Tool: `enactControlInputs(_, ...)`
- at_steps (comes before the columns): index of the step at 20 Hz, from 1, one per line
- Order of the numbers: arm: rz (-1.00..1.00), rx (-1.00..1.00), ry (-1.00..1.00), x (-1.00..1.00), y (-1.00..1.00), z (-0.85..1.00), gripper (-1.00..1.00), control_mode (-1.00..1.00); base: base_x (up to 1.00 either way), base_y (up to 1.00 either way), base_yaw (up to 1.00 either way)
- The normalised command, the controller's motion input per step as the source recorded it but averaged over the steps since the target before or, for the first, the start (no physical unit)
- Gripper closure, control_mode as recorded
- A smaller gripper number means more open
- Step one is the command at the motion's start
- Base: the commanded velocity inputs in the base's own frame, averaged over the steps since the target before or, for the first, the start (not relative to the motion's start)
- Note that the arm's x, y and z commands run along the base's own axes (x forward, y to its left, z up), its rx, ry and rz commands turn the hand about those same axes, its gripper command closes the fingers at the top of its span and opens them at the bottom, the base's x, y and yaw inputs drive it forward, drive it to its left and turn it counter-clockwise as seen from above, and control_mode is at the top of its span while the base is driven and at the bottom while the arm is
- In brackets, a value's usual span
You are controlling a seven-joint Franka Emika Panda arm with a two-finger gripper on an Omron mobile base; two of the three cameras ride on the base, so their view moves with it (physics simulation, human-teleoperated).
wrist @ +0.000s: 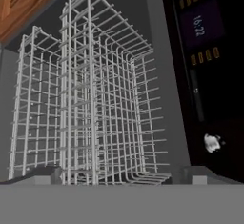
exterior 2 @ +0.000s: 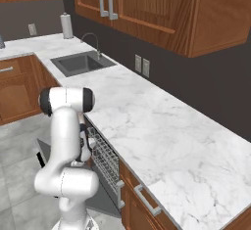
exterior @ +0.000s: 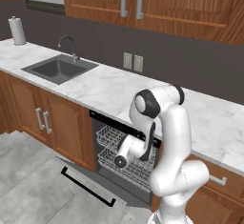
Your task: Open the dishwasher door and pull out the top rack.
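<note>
Dishwasher interior (exterior: 107, 123): two wire racks (exterior: 125, 161)

The arm (exterior: 174, 137) has smooth, rounded white shells with dark bands at its joints. Its wrist ends in a round black cap. The finger tips (wrist: 45, 174) are small and dark grey.
</note>
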Motion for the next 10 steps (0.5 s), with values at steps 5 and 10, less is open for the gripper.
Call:
enactControlInputs(5, 0.00, -0.01, 0.00, 0.30, 0.00, -0.26, -1.00, -1.00, 0.00, 0.00, 0.00)
enactControlInputs(10, 0.00, -0.01, 0.00, 0.29, 0.00, -0.39, -1.00, -1.00, 0.00, 0.00, 0.00)
